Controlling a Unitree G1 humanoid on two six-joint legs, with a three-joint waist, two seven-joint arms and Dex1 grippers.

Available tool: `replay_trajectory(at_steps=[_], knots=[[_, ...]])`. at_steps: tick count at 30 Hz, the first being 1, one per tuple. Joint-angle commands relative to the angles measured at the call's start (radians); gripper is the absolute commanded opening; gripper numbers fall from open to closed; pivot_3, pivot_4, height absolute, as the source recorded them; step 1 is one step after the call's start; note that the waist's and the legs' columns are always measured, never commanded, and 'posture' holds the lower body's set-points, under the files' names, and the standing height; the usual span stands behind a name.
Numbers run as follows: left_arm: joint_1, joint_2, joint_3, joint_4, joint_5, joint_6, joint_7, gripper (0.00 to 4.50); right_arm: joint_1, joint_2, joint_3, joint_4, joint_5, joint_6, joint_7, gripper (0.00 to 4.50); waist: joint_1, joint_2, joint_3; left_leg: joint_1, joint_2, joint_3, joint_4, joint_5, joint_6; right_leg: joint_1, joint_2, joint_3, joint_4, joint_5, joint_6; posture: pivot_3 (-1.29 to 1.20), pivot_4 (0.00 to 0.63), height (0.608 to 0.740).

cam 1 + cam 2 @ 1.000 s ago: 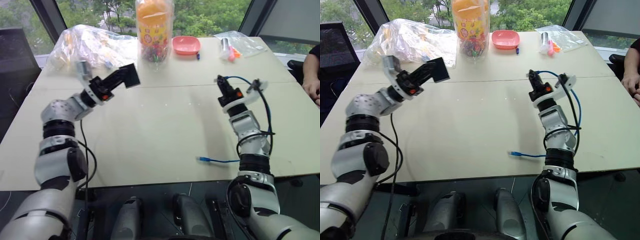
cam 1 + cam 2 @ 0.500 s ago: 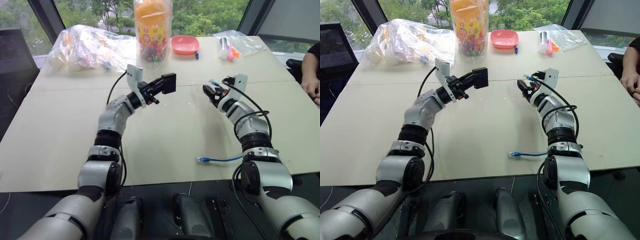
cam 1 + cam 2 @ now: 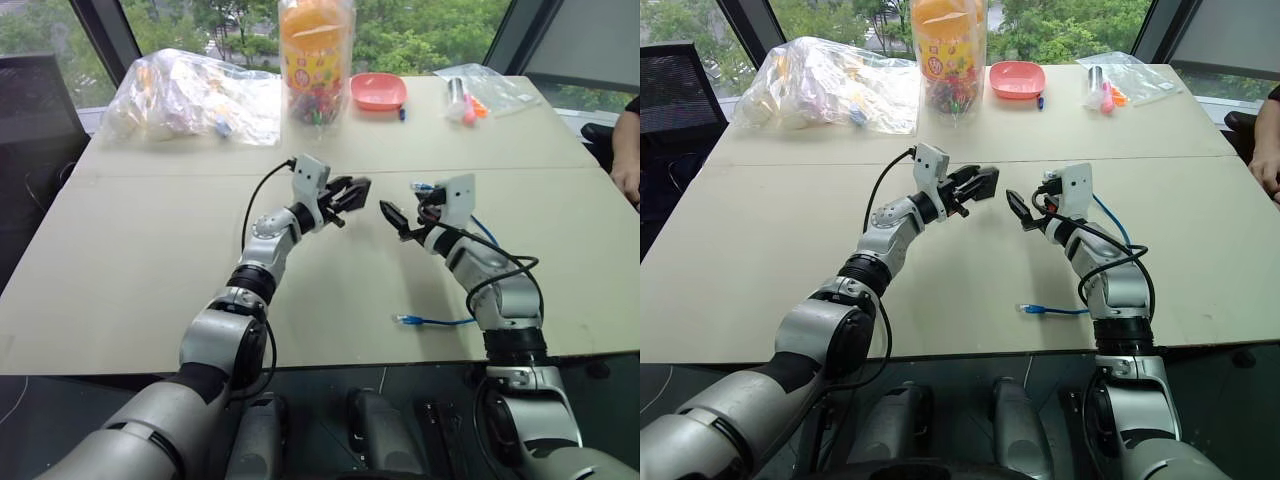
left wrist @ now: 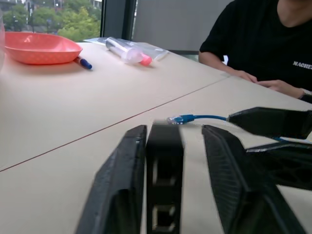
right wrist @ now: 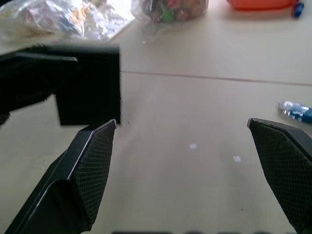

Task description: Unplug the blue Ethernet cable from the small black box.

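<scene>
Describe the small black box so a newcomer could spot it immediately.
Start at the beige table; above its middle the two arms meet. The small black box sits between the fingers of the left gripper. It is flat and squarish, while the fingers beside it taper.

A wide beige table [image 3: 120, 290] filled the room, backed by big windows [image 3: 420, 30] full of green trees in daylight, dark frames [image 3: 95, 30] slanting between them
</scene>
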Motion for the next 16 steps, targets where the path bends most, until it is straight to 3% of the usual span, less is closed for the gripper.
replay_trajectory(at_steps=[1,4,7,10,16], knots=[[-0.033,-0.004,0.010,-0.003,-0.004,-0.020,-0.015,3.43,0.018,-0.004,-0.047,-0.058,-0.005,-0.025,-0.033,4.50,0.000,0.000,0.000,0.000,0.000,0.000,0.000,0.000,0.000,0.000,0.000,0.000,0.000,0.000,0.000,0.00,0.150,0.740],[-0.029,0.005,0.010,-0.021,-0.005,-0.010,-0.019,4.47,0.026,-0.003,-0.070,-0.060,-0.005,-0.042,-0.052,4.50,0.000,0.000,0.000,0.000,0.000,0.000,0.000,0.000,0.000,0.000,0.000,0.000,0.000,0.000,0.000,0.00,0.150,0.740],[-0.018,0.018,0.012,-0.067,-0.016,0.026,-0.021,4.47,0.035,-0.001,-0.087,-0.067,-0.006,-0.059,-0.065,4.50,-0.001,0.000,0.000,0.000,0.000,0.000,0.000,0.000,0.000,0.000,0.000,0.000,0.000,0.000,0.000,0.00,0.150,0.740],[0.052,0.054,0.012,-0.237,-0.055,0.120,-0.070,4.47,0.055,-0.003,-0.097,-0.088,-0.009,-0.071,-0.075,4.50,-0.006,0.000,0.000,0.000,0.000,0.000,-0.001,0.000,0.000,0.000,0.000,0.000,0.000,0.000,0.000,0.00,0.150,0.740],[0.332,0.181,-0.035,-0.757,-0.121,0.452,-0.100,4.47,0.133,-0.001,-0.104,-0.190,0.006,-0.058,-0.085,4.50,-0.009,0.001,-0.001,0.002,0.001,0.000,-0.003,0.000,0.000,0.000,0.001,0.001,0.001,0.000,0.000,0.00,0.150,0.740]])
